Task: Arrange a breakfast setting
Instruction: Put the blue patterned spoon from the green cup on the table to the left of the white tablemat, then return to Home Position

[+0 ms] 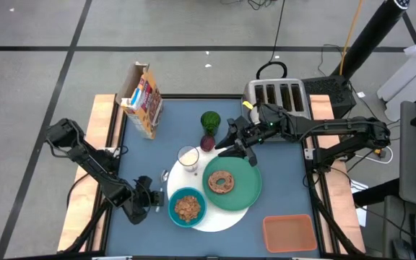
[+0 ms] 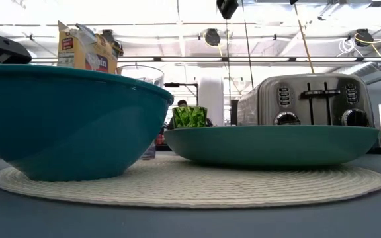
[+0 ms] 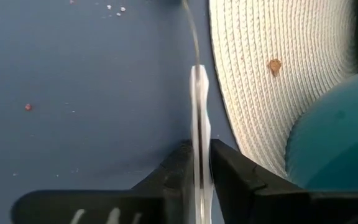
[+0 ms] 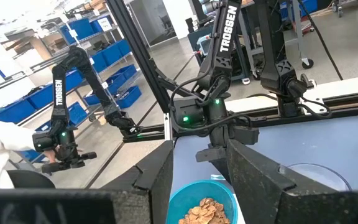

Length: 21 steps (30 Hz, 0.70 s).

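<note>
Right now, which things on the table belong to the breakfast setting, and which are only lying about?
Belong to the setting:
white placemat
green plate with bagel
teal bowl of cereal
milk glass
dark-red fruit
spoon, in the left gripper

Lying about:
cereal box
toaster
green glass
orange tray

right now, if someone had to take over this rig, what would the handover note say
Left gripper: low at the placemat's left edge beside the teal bowl, fingers closed on the spoon.
Right gripper: above the green plate's far edge, near the dark-red fruit; nothing seen in its fingers.
In place: white placemat, plate with bagel, bowl filled with cereal, milk glass at the mat's far edge.
Left: lay the spoon down by the bowl; probably the fruit too, sitting just off the mat.
</note>
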{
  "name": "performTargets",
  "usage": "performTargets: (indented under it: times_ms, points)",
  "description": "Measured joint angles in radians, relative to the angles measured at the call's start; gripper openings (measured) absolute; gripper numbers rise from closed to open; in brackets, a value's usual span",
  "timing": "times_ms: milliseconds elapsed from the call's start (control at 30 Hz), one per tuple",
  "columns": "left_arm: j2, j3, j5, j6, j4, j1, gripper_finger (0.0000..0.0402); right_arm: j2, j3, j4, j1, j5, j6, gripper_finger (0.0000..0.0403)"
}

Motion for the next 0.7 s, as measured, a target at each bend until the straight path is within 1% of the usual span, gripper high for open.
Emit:
performTargets:
  times_ms: [167, 267, 533, 700]
  points:
    - [0.000, 0.001, -0.004, 0.002, 0.004, 0.000, 0.0100, 0.000, 0.000, 0.000, 0.000, 0.000, 0.000, 0.0144]
    - [0.000, 0.001, -0.005, 0.001, 0.006, 0.000, 0.0112, 0.000, 0.000, 0.000, 0.000, 0.000, 0.000, 0.0144]
    - [-0.006, 0.001, 0.000, 0.001, 0.004, -0.001, 0.0115, 0.000, 0.000, -0.001, 0.000, 0.000, 0.000, 0.0144]
    - [-0.045, -0.002, 0.026, -0.028, -0.008, -0.019, 0.0116, 0.000, 0.000, -0.010, 0.000, 0.000, 0.000, 0.0144]
